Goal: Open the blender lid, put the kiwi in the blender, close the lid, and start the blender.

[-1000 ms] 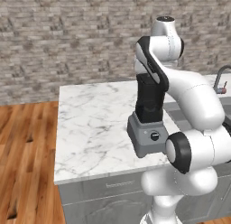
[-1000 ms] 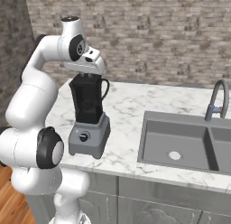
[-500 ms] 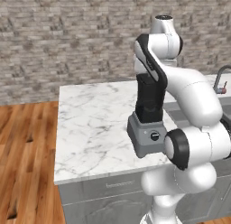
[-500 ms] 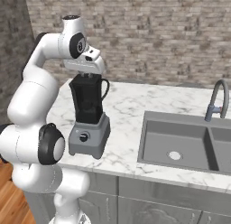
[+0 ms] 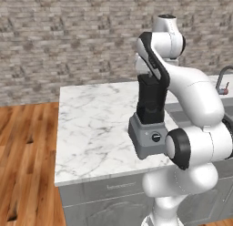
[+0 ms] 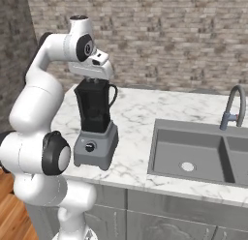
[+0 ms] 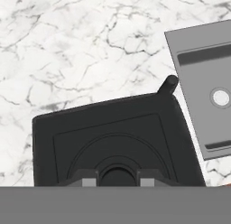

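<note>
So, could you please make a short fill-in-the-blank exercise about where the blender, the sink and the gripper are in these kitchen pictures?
1. The blender stands on a white ____ counter.
2. The sink is set into the counter beside the blender, and a curved ____ rises at its back.
3. The gripper is directly ____ the blender lid, at the jar's top.
4. The round dark knob sits on the blender's ____ base.

Missing words: marble; faucet; above; grey

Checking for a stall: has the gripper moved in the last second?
No. The gripper stays shut on the blender lid, right at the top of the blender, as before.
</note>
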Controlling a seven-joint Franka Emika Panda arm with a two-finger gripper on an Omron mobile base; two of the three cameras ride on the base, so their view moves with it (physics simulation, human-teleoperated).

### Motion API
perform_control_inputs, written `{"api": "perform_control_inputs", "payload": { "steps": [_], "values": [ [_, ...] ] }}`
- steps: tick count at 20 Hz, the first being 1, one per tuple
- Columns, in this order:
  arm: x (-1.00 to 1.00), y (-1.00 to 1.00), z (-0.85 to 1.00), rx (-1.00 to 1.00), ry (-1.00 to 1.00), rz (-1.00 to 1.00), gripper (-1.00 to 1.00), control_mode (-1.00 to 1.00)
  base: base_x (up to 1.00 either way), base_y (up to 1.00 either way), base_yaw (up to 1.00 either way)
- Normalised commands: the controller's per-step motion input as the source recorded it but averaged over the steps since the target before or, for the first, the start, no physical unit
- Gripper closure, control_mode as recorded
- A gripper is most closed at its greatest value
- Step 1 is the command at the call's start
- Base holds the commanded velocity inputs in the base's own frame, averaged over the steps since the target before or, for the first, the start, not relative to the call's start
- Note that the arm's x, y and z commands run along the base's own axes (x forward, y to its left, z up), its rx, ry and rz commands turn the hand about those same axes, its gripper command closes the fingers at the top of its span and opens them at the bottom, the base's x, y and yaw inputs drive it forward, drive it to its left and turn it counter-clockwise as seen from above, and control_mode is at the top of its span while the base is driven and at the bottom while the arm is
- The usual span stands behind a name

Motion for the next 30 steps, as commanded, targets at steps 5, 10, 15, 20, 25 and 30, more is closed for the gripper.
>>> {"api": "perform_control_inputs", "payload": {
  "steps": [5, 10, 15, 20, 25, 30],
  "values": [
    [0.0, 0.29, -0.04, 0.0, 0.0, 0.01, 1.0, -1.0, 0.0, 0.0, 0.0],
    [0.05, 0.05, -0.28, 0.0, 0.0, 0.0, 1.0, -1.0, 0.0, 0.0, 0.0],
    [0.2, -0.14, 0.0, 0.0, 0.01, -0.01, 1.0, -1.0, 0.0, 0.0, 0.0],
    [0.32, 0.0, 0.0, 0.0, 0.0, 0.0, 1.0, -1.0, 0.0, 0.0, 0.0],
    [0.0, -0.06, -0.21, 0.0, 0.0, 0.0, 1.0, -1.0, 0.0, 0.0, 0.0],
    [-0.01, -0.28, -0.1, 0.0, -0.03, 0.0, 1.0, -1.0, 0.0, 0.0, 0.0]
  ]
}}
